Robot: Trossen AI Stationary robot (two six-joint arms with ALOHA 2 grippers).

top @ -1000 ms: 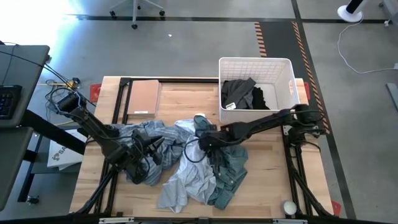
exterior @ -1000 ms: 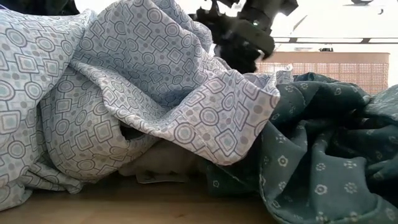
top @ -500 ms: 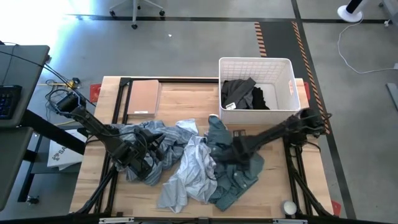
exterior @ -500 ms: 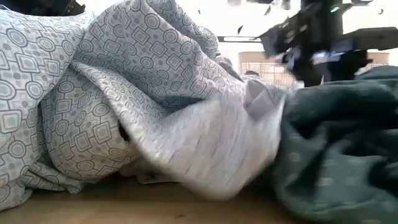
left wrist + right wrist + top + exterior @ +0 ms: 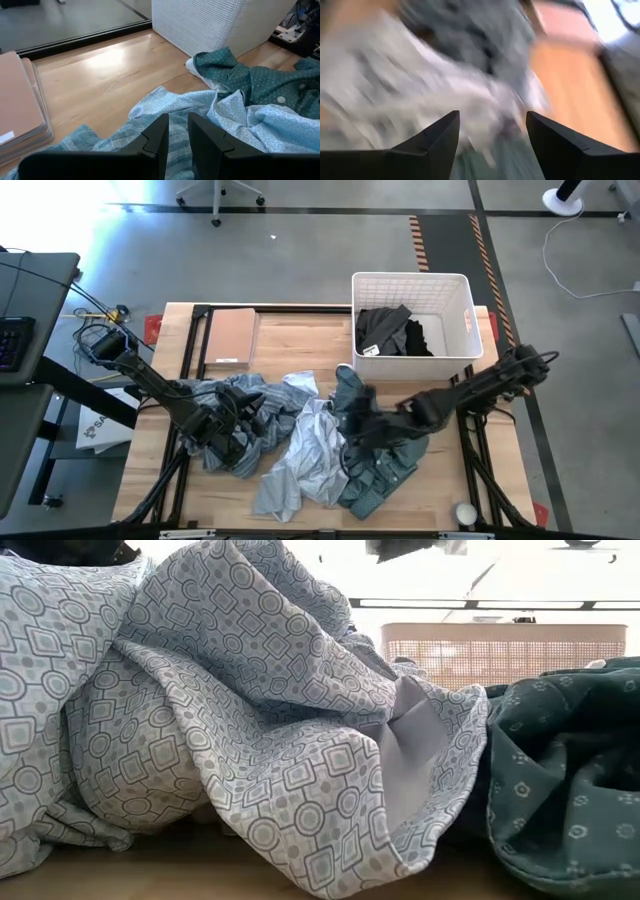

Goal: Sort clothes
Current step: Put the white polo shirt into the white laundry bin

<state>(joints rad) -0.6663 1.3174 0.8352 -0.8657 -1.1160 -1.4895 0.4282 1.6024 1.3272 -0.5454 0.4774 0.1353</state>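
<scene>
On the table (image 5: 290, 340), the clothes lie heaped: a striped shirt (image 5: 215, 395) at the left, a white patterned shirt (image 5: 305, 455) in the middle and a green shirt (image 5: 385, 465) at the right, with black clothes (image 5: 390, 330) in the basket (image 5: 455, 285). The left hand (image 5: 175, 137) is held above the striped shirt, fingers partly closed with cloth between them. The right hand (image 5: 492, 137) hovers over the green shirt, released, fingers partly open

clothes (image 5: 445, 95) blurred in right wrist view
</scene>
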